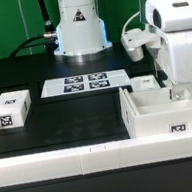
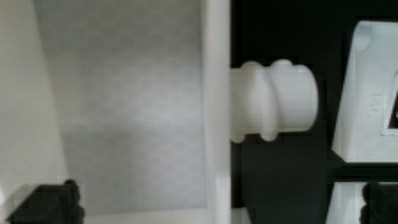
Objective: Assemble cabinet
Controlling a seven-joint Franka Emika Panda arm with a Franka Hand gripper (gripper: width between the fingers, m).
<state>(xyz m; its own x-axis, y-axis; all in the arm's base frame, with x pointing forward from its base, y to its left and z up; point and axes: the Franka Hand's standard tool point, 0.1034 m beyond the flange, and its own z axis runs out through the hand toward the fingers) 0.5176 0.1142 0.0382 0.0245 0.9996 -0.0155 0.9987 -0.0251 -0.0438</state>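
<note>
No readable words or brand name anywhere; only square black-and-white tags (image 1: 178,128), patterns too coarse to decode. One on the front face of the cabinet (image 1: 150,125), four on the marker board (image 1: 87,82), one on top of the small white block (image 1: 10,108) and apparently another on its side, blurred. Small triangular sign (image 1: 79,19) on the arm's base (image 1: 81,38), content illegible. Cabinet at the exterior view's right, near the front edge of the black table (image 1: 68,124), open side up, inner compartments partly visible; well apart from the small white block at the exterior view's left, with the marker board between them and farther back. Gripper (image 1: 176,89) lowered into the cabinet's open top, only one fingertip visible inside it in the exterior view, so no reading of the jaws from there. In the wrist view, jaws wide apart and clamped on nothing: black fingertips (image 2: 50,202) at both lower corners, only partly in frame, one on each side of a thin white wall (image 2: 215,60) of the cabinet. Cannot tell whether either pad touches anything. Ribbed white knob (image 2: 276,100) sticking out sideways from that wall, soft-focused, over dark background. White piece (image 2: 377,80) with a dark edge beside the knob, cut off by the frame, not identifiable. Broad pale panel on the other side of the wall, featureless and blurred. Upper arm cropped out of the exterior view
</note>
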